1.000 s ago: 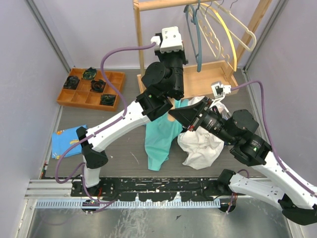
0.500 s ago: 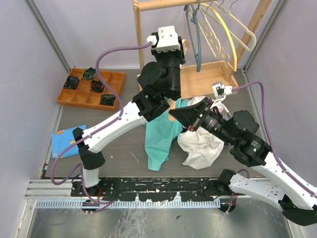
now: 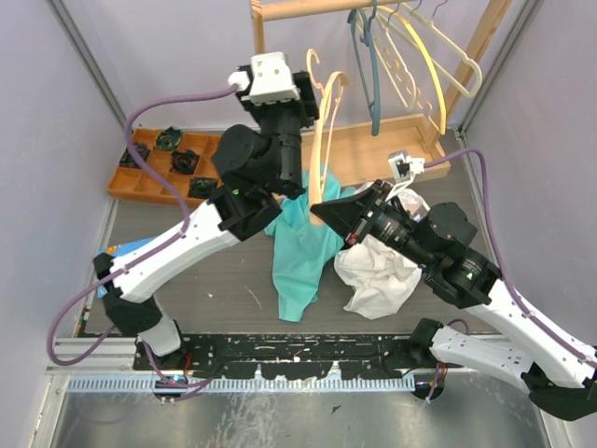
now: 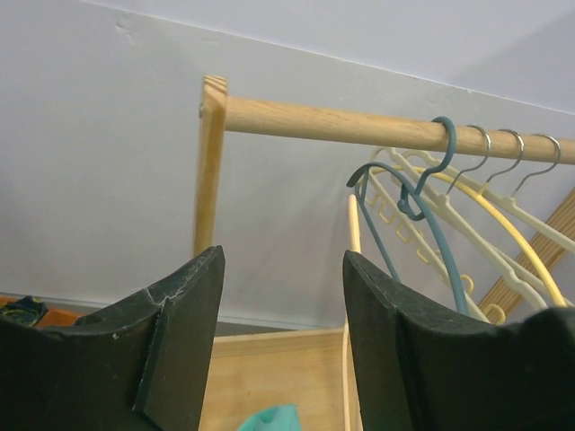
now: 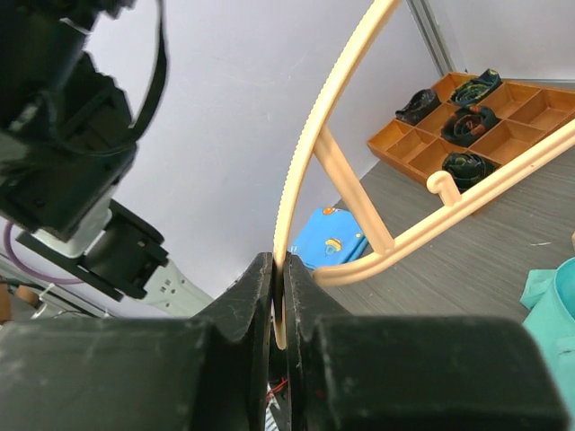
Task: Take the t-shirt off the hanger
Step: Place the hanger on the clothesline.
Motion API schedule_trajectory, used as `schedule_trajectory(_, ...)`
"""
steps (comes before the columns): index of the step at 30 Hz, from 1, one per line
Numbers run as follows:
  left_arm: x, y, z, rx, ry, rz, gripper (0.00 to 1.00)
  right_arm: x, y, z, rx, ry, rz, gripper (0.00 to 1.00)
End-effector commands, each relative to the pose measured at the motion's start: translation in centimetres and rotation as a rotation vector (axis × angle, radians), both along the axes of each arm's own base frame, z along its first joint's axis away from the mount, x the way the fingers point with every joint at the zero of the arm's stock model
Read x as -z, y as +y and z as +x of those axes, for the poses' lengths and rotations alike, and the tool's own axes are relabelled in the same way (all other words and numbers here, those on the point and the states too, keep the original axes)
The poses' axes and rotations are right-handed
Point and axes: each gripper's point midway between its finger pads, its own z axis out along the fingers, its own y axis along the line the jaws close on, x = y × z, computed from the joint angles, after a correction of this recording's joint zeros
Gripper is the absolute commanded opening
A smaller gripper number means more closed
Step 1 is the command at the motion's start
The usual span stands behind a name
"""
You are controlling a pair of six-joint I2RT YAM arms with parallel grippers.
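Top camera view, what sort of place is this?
Probably a robot test cell: plain walls box in a table, a wooden rack holds hangers, and two arms are bolted to a rail.

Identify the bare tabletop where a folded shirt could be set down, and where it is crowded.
Free: the table strip between the blue packet, the teal t-shirt and the front rail. Crowded: centre-right, where t-shirt, white cloth and peach hanger meet.
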Motion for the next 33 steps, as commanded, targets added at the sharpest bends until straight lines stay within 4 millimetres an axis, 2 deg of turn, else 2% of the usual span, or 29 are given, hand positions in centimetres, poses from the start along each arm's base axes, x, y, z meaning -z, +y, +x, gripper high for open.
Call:
schedule_trajectory(1,-3.1,5.2,-2.7,-0.004,-0.055,-0.084,0.64,-4.4,0.1,-0.3,-0.013,-0.136,0.064,0.01)
schedule_trajectory(5,-3.5,7.5,-4.3,0.041,-0.063,-0.067,0.66,-5.7,0.7,0.2,-0.008,-0.178,0.076,0.01)
schedule_trajectory(13,-3.0,11.4,-7.2,0.142,-0.07,-0.068,0.73,-7.9,2.2,2.3,0.004,-0.234,0.075,0.01)
schedule_trajectory(16,-2.3,11.7,-7.6,0.162,-0.055,-0.07,0.77,-8.6,2.4,3.4,-0.002,-0.245,0.094,0.01)
schedule_trajectory(22,-1.3,11.5,-8.1,0.218,-0.042,-0.064,0.98,-9.9,2.1,6.2,-0.041,-0.236,0.167,0.01)
schedule_trajectory(33,-0.6,11.9,-8.7,0.247,-0.023,-0.047,0.98,-9.8,2.9,9.3,-0.082,-0.222,0.183,0.01)
